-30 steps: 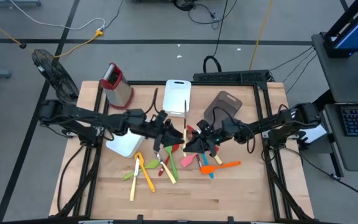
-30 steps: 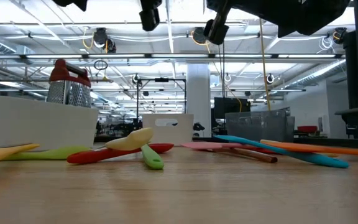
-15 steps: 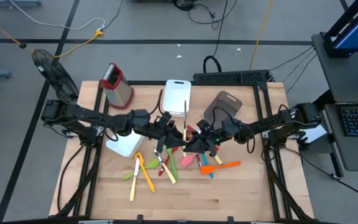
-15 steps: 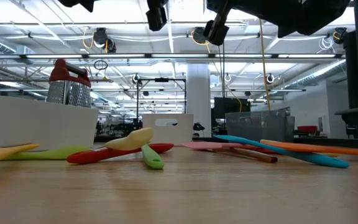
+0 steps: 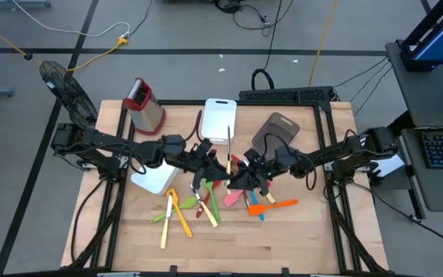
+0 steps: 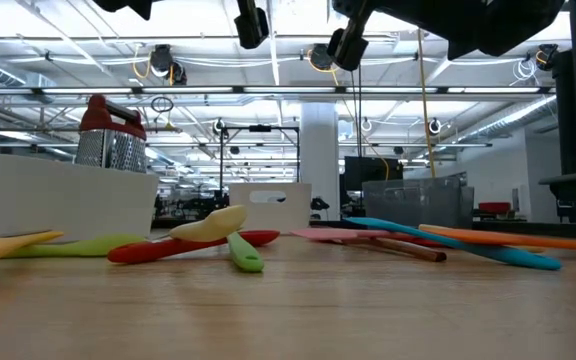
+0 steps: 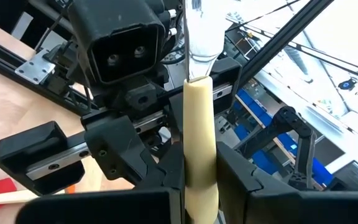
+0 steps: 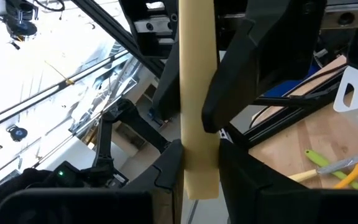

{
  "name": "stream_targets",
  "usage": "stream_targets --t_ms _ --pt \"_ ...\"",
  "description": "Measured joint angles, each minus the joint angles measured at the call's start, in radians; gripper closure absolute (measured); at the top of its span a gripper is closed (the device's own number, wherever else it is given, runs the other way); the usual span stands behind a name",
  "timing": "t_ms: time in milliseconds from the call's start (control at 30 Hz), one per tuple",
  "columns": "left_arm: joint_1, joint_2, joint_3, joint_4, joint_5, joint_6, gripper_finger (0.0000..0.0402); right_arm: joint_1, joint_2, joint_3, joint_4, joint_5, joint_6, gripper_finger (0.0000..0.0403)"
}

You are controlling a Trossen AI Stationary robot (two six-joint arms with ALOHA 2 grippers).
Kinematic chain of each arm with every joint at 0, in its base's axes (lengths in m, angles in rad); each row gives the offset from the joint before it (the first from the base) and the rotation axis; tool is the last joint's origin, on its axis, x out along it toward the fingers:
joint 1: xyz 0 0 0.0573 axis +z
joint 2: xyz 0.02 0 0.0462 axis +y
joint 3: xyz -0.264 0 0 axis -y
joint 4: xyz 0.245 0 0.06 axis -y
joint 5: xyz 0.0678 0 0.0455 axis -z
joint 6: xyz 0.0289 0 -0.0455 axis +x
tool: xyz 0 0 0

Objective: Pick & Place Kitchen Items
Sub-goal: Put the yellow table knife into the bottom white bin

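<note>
A pale-yellow-handled knife (image 5: 229, 146) is held up over the table's middle, its steel blade pointing to the far edge. My left gripper (image 5: 215, 168) and my right gripper (image 5: 239, 172) face each other and are both shut on its handle. Both grippers show high above the table in the low view, the left (image 6: 252, 25) and the right (image 6: 343, 45). Several loose utensils (image 5: 198, 201) in green, red, yellow, pink, blue and orange lie flat on the wood below and nearer. My left gripper pinches the knife's yellow handle (image 7: 201, 168) between its two fingers. They come level from the table's left and lie across the handle. The knife is lifted clear. My right gripper pinches the handle near its free end (image 8: 200, 174) between its two fingers. They come level from the table's right and lie across it, close to my left fingers (image 8: 253, 56).
A steel grater with a red top (image 5: 143, 104) stands at the far left. A white bin (image 5: 220, 115) sits at the far middle, another white bin (image 5: 156, 178) at the left, a grey bin (image 5: 274, 132) at the far right. Bare wood lies toward the near edge.
My left gripper has stayed almost in place. My right gripper and the knife have kept still.
</note>
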Motion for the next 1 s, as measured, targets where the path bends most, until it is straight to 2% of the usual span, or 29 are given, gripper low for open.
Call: stream_targets --t_ms 100,300,467,700,833,1000 --pt "0.000 0.000 0.000 -0.004 -0.001 0.001 0.0356 0.006 0.000 0.000 -0.008 0.006 0.011 0.0327" --pt "0.021 -0.002 0.000 -0.018 -0.008 0.034 0.0356 0.022 0.000 0.000 -0.049 0.004 0.113 0.0214" --pt "0.062 -0.012 -0.001 -0.032 -0.016 0.051 0.0356 0.047 0.001 0.000 -0.168 -0.004 0.146 0.0157" --pt "0.144 -0.074 0.001 -0.183 -0.080 0.093 0.0356 0.081 0.001 0.000 -0.283 -0.004 0.133 0.0142" --pt "0.163 -0.163 0.009 -0.376 -0.179 0.113 0.0356 0.086 0.001 0.000 -0.283 -0.003 0.089 0.0146" --pt "0.144 -0.279 0.062 -0.717 -0.305 0.077 0.0356 0.079 0.001 0.000 -0.282 0.001 0.017 0.0154"
